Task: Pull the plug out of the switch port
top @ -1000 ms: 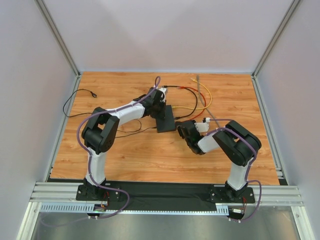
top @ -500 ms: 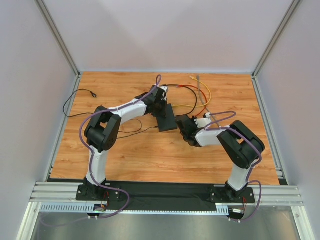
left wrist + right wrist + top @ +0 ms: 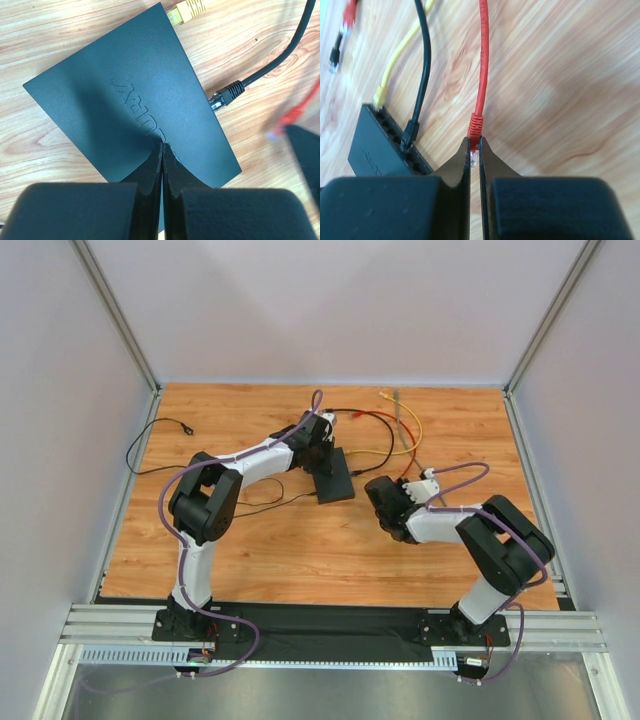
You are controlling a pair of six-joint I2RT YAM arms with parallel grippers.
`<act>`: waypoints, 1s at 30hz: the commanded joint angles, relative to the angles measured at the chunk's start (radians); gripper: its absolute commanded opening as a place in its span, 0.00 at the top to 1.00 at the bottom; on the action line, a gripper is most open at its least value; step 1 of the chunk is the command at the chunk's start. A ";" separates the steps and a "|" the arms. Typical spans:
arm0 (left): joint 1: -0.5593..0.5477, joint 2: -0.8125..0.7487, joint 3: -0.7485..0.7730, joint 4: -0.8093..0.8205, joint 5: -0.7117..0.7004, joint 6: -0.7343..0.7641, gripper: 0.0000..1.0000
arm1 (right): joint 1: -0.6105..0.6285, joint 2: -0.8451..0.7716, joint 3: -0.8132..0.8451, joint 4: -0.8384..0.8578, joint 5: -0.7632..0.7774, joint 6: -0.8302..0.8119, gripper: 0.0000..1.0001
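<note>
From above: has drawn the right claw back from the switch over the last second, toward the bench's right edge, elbow swung out to the near right corner. Keeps the left claw down on the switch, near the bench's middle. Trails a red cable and a yellow cable off toward the far edge.

From the left wrist: pins the switch flat, left claw closed tight, tips together on the lid. Shows a yellow plug and a black plug seated along the socket edge.

From the right wrist: nips the red plug in the narrow right claw, clear tip free of the socket row, just beside the switch and not touching it. Looks done, judging by that gap: plug out of its port, box unmoved.

Works on a wood-grain bench, shut in by pale panels on three sides, aluminium posts at the far corners, a loose black lead by the left edge
</note>
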 commanded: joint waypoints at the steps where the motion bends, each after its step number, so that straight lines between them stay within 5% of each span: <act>1: 0.027 0.038 -0.049 -0.110 -0.094 0.027 1.00 | -0.045 -0.105 -0.029 -0.069 0.101 -0.084 1.00; 18: 0.042 0.001 -0.081 -0.078 -0.073 0.032 1.00 | -0.360 -0.484 -0.133 -0.377 -0.057 -0.377 0.98; 30: 0.042 -0.061 -0.144 0.008 -0.013 0.044 1.00 | -0.391 -0.525 -0.080 -0.356 -0.151 -0.538 0.54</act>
